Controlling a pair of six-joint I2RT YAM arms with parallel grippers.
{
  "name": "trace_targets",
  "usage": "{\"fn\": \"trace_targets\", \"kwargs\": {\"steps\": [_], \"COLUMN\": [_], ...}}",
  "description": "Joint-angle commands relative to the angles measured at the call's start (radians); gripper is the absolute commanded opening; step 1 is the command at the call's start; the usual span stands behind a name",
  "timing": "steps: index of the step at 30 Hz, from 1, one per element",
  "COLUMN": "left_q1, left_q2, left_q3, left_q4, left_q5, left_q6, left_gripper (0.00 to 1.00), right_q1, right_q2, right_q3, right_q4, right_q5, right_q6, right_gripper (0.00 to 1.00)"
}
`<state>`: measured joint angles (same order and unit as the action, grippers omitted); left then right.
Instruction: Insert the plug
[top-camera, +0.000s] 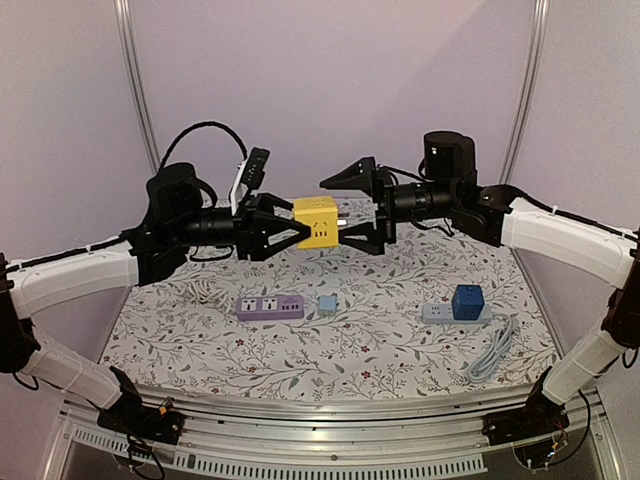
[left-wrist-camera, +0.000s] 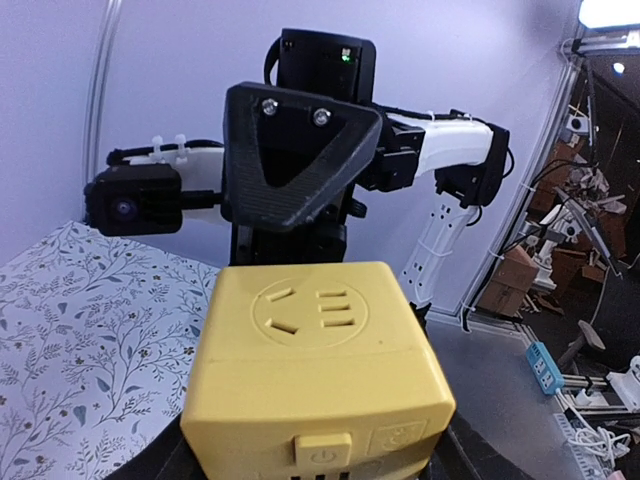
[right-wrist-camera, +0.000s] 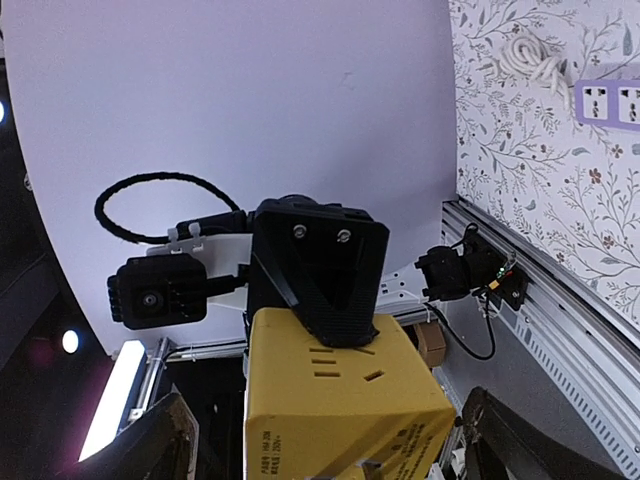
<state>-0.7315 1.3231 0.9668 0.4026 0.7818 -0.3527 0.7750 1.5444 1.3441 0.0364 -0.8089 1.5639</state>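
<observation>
We find the yellow socket cube held in mid-air, well above the desk. The left pincer is clenched on the cube's left side. The right pincer is released, its fingers spread wide, one above and one below the cube's right edge. On the desk, well apart from the cube, lie a purple power strip and, beside it, a small pale-blue block. A blue cube sits on a grey strip towards the right edge. A white cord lies coiled near the left edge.
</observation>
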Motion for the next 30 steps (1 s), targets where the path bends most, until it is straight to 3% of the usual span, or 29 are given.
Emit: {"fn": "trace_targets", "kwargs": {"steps": [1, 6, 8, 12, 16, 19, 24, 30], "left_q1": [-0.016, -0.017, -0.017, -0.026, -0.032, -0.035, -0.034, -0.034], "left_q2": [-0.061, -0.101, -0.103, -0.099, -0.074, -0.035, 0.091, 0.250], "left_q3": [-0.017, -0.021, -0.011, -0.005, 0.020, 0.085, 0.234, 0.383], "left_q4": [-0.067, -0.179, -0.244, -0.354, -0.472, -0.583, -0.801, -1.008], "left_q5": [-0.076, -0.170, -0.216, -0.286, -0.354, -0.381, -0.379, -0.351], "left_q6": [-0.014, -0.059, -0.099, -0.155, -0.203, -0.219, -0.264, -0.341], "left_gripper": [0.00, 0.00, 0.00, 0.00, 0.00, 0.00, 0.00, 0.00], "right_q1": [-0.062, -0.175, -0.224, -0.278, -0.279, -0.278, -0.278, -0.281], "right_q2": [-0.027, -0.087, -0.124, -0.161, -0.162, -0.152, -0.121, -0.071], "right_q3": [0.032, 0.062, 0.075, 0.144, 0.197, 0.211, 0.193, 0.100], "right_q4": [-0.164, -0.512, -0.729, -1.123, -1.385, -1.497, -1.611, -1.556], "right_q5": [-0.014, 0.052, 0.131, 0.495, 0.792, 0.957, 1.092, 1.157], "right_q6": [-0.108, -0.314, -0.429, -0.652, -0.805, -0.854, -0.861, -0.902], "right_gripper": [0.99, 0.99, 0.99, 0.99, 0.99, 0.99, 0.99, 0.99]}}
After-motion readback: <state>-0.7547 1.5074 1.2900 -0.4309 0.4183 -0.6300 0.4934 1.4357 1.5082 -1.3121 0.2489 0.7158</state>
